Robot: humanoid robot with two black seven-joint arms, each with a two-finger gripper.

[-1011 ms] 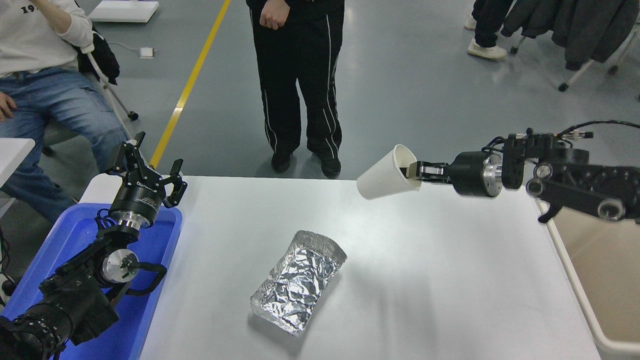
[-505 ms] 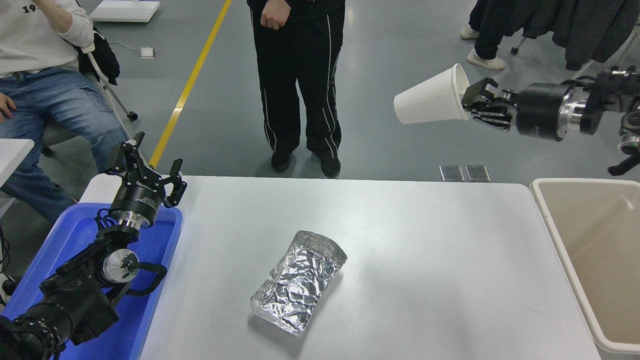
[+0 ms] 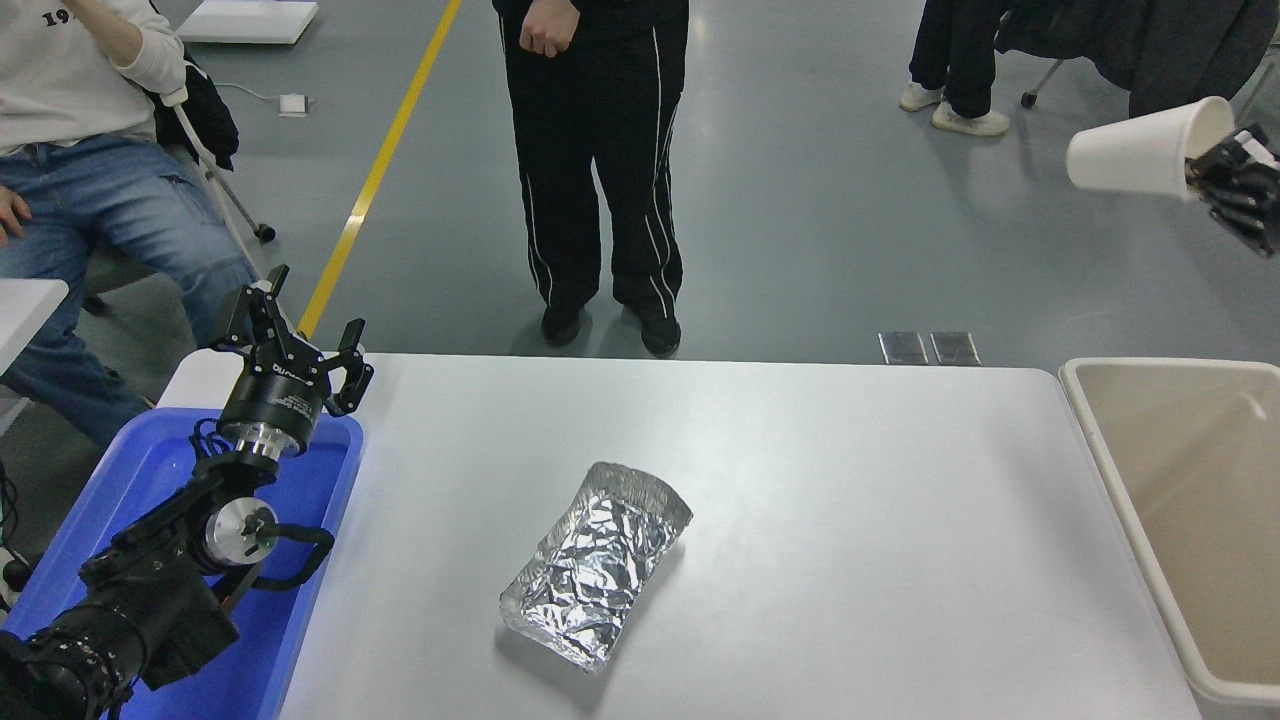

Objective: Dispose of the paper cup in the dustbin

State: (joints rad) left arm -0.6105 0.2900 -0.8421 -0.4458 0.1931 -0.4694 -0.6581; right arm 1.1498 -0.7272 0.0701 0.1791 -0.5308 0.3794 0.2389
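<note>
The off-white paper cup point(image 3: 1140, 152) hangs on its side high at the right edge, its bottom pointing left. My right gripper point(image 3: 1215, 172) is shut on the cup's rim; only its fingertips show, and the arm is out of frame. The cup is high above the beige dustbin point(image 3: 1100, 440), which stands against the table's right edge with its inside bare. My left gripper point(image 3: 300, 330) is parked open over the blue tray at the lower left.
A crumpled silver foil tray point(image 3: 597, 563) lies at the middle of the white table point(image 3: 850, 520). A blue plastic tray point(image 3: 310, 520) sits at the left. A person in black trousers point(image 3: 595, 150) stands at the far side; another sits at the upper left.
My right gripper has carried the cup up and to the right, from above the table's far edge to high over the dustbin side; most of the arm has left the picture.
</note>
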